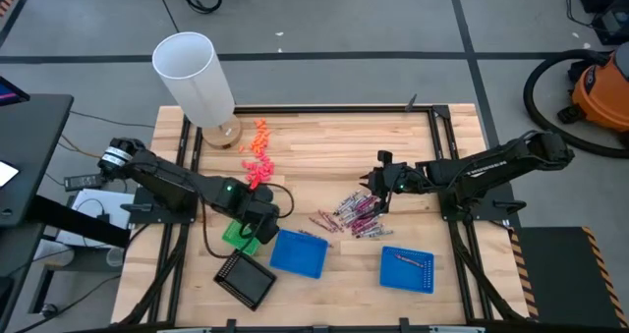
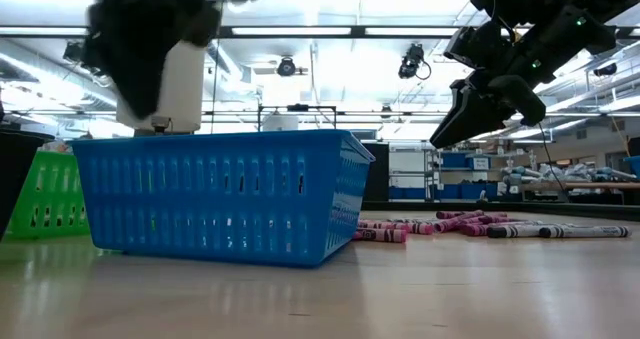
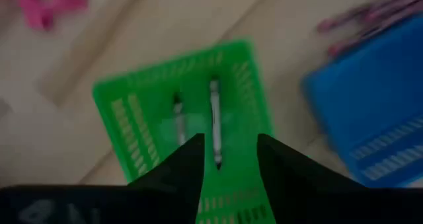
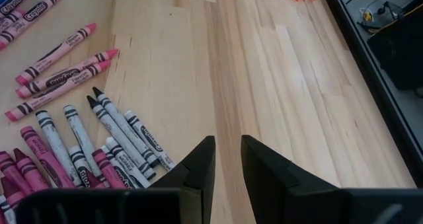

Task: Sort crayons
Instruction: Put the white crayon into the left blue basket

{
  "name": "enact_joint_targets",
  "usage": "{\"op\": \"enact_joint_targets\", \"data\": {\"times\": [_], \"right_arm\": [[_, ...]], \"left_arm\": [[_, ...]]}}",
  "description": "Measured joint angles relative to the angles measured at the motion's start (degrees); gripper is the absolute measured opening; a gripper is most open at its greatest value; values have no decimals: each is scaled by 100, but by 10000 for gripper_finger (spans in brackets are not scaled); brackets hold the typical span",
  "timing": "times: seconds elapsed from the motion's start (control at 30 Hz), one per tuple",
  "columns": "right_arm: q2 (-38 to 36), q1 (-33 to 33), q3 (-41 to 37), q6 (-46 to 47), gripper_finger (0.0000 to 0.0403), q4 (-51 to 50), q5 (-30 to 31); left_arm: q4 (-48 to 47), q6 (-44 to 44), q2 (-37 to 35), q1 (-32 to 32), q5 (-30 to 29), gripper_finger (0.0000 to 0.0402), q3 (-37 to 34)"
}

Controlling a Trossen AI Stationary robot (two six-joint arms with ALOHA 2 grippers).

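Over the green tray (image 3: 178, 118) near the front-left of the surface (image 1: 324, 151) we see the left gripper (image 3: 228, 159), jaws parted and holding nothing; two grey crayons (image 3: 214, 115) lie in the tray right below it. The right gripper (image 4: 227, 159) hangs above the loose crayon pile (image 1: 356, 213) at mid-surface, jaws a narrow gap apart, nothing between them.

We judge the crayons light, stiff and brittle, with paper wraps that give decent friction. They are round, so they will roll if nudged. Best hold is across the middle of the shaft, jaws square to its length. The heap is packed, so picking one lying at the pile's edge looks safest.

Looks: thin short sticks, printed paper labels, pointed tips. Pinkish-red ones (image 4: 63, 69) are fanned out apart, silvery-grey ones (image 4: 122, 131) side by side, maroon ones (image 4: 36, 154) crowded in among them, many touching. A few more sit in the right blue tray (image 1: 407, 268) by the front edge. The middle blue tray (image 1: 298, 252) stands beside the green one; we cannot tell its contents. A black tray (image 1: 245, 279) is at the front edge. Orange and pink bits (image 1: 257, 156) are strewn toward the back-left, near a white cylinder (image 1: 194, 76).
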Motion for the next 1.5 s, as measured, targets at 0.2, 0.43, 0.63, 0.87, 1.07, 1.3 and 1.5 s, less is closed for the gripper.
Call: {"op": "enact_joint_targets", "data": {"times": [0.2,0.43,0.63,0.87,1.07,1.3,1.5], "right_arm": [[0,0,0,-9,84,47,-1],[0,-2,0,-59,84,110,-2],[0,-2,0,-61,84,110,-2],[0,-2,0,-61,84,108,-2],[0,-2,0,-61,84,78,-30],[0,-2,0,-61,84,-8,-19],[2,-7,0,-63,84,-39,46]], "left_arm": [[133,584,99,175,-799,153,306],[1020,1513,684,588,-735,153,301],[1348,2318,1288,922,-684,153,766],[1381,3130,2108,1123,-588,153,1657],[1439,3534,2750,1244,-328,153,2182],[1860,3873,3181,1355,-9,153,2415],[2401,4150,3302,1392,188,153,2414]]}}
